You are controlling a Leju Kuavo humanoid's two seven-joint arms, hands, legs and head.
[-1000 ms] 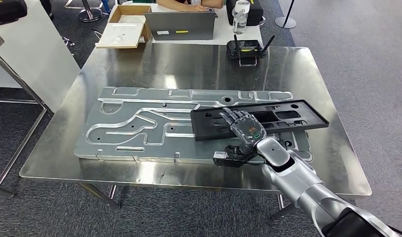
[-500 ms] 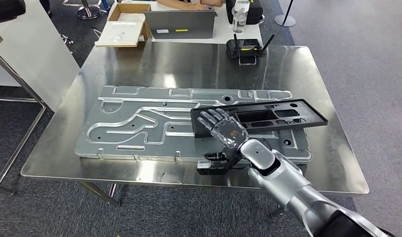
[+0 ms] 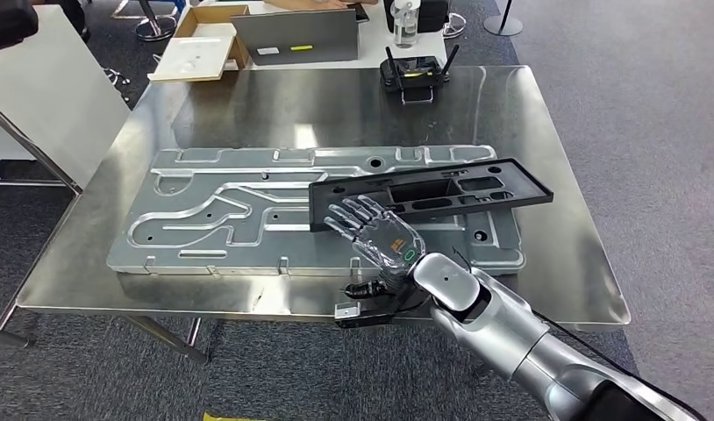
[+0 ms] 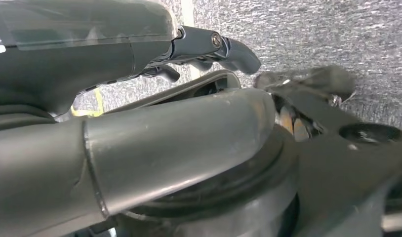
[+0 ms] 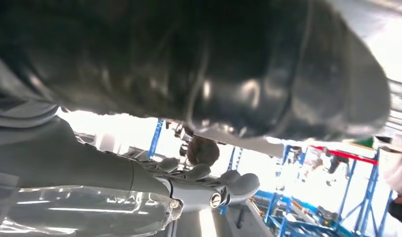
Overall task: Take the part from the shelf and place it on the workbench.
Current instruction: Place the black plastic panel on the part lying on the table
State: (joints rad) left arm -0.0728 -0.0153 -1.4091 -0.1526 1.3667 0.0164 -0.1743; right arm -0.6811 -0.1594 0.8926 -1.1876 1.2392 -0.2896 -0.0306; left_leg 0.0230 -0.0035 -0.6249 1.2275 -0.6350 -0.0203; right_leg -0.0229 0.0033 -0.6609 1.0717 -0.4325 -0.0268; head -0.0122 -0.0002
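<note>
Right hand [image 3: 377, 240] off the black part [image 3: 432, 193], nearer table edge.

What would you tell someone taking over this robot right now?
Right hand: open, fingers spread, holding nothing, at the near end of the long black plastic frame part.
Left hand: fingers apart, holding nothing, hanging over grey carpet.
The part lies on the grooved silver metal plate on the shiny steel workbench.
Done: part placed.
Left: draw the right arm back.

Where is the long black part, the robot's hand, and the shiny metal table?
black part [image 3: 441, 191], head view, on its middle ribs.
right hand [image 3: 377, 234], head view, on the back of the hand.
metal table [image 3: 564, 263], head view, on bare surface by its right edge.
</note>
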